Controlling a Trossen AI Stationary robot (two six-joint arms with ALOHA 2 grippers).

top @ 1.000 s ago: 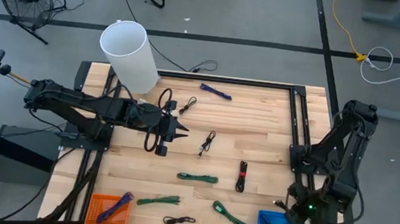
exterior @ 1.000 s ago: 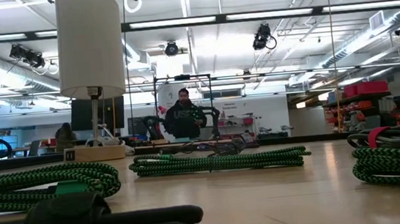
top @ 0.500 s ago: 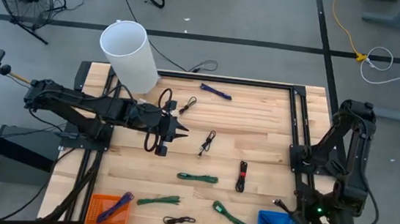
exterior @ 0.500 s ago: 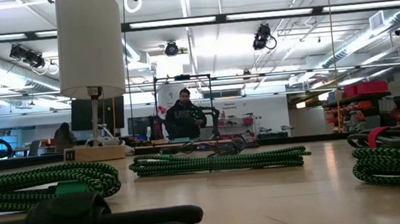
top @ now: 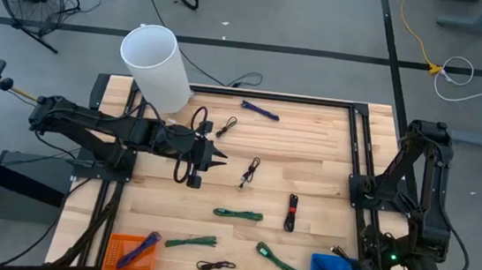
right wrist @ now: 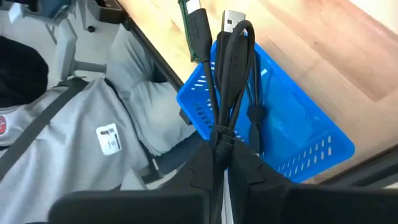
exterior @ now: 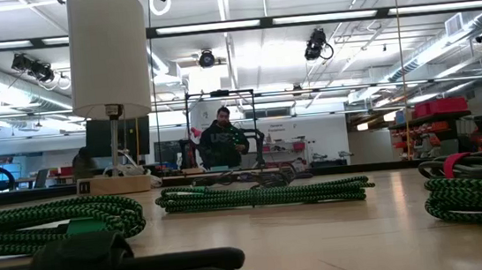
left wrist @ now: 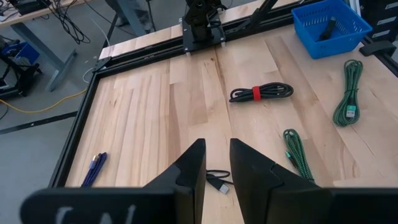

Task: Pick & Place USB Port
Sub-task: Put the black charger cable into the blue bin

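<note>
- Cable bundle (right wrist: 231,81), black and coiled, hangs from the right gripper (right wrist: 222,152), whose jaws are clamped on its tie, above the blue basket (right wrist: 298,134) at the near right corner of the surface (top: 310,159)
- Release should wait, I judge, until the dangling plugs sit inside the basket rim, then lower before letting go
- Left gripper (left wrist: 216,163) waits mid-surface, jaws slightly apart and empty, over a small black cable (left wrist: 217,180)

Green-black cable coils (exterior: 264,195) on table (exterior: 365,229) — white lamp (exterior: 107,52) left, person (exterior: 222,141) behind.
</note>
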